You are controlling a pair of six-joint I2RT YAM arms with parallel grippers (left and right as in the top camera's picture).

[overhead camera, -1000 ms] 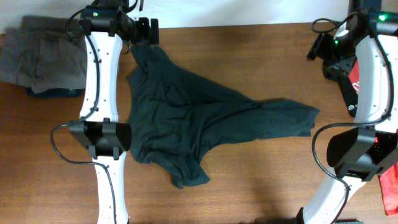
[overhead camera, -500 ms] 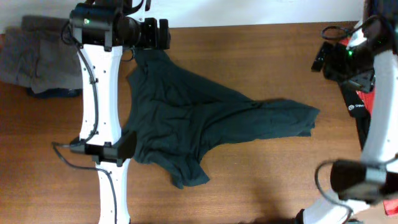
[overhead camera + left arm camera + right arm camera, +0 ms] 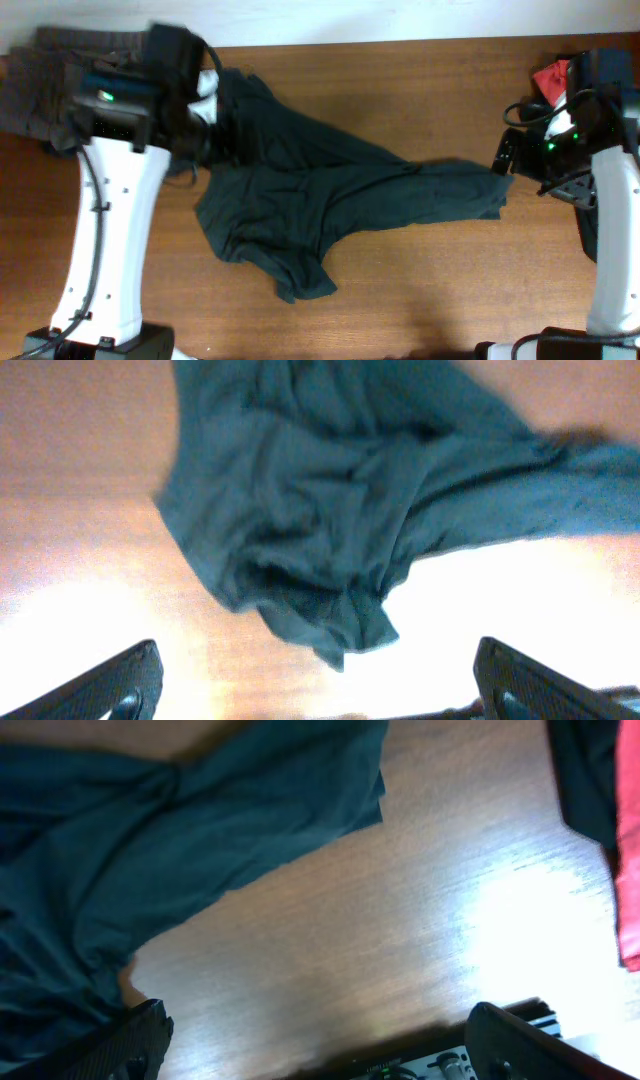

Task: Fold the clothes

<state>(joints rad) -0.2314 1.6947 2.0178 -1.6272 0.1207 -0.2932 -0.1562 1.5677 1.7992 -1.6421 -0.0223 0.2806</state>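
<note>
The clothes here are chiefly a dark T-shirt [image 3: 330,200] lying crumpled and spread across the middle of the table, with no lettering showing. My left gripper [image 3: 205,140] hovers over its upper left part. In the left wrist view the shirt [image 3: 340,510] lies ahead of the left gripper [image 3: 320,695], which is open with the shirt's near tip showing between its fingertips. My right gripper [image 3: 504,158] sits at the shirt's right end. In the right wrist view that gripper [image 3: 325,1050] is open and empty, and the shirt [image 3: 150,840] lies to the upper left.
A grey garment [image 3: 45,85] is bunched at the table's back left corner. A red garment [image 3: 550,75] lies at the back right, and its edge shows as red cloth [image 3: 628,870] in the right wrist view. The table's far edge [image 3: 400,42] runs behind the shirt.
The left arm swung from the table's back edge down over the shirt's upper left. The right arm came forward from the back right to the shirt's right end. The shirt has barely shifted.
</note>
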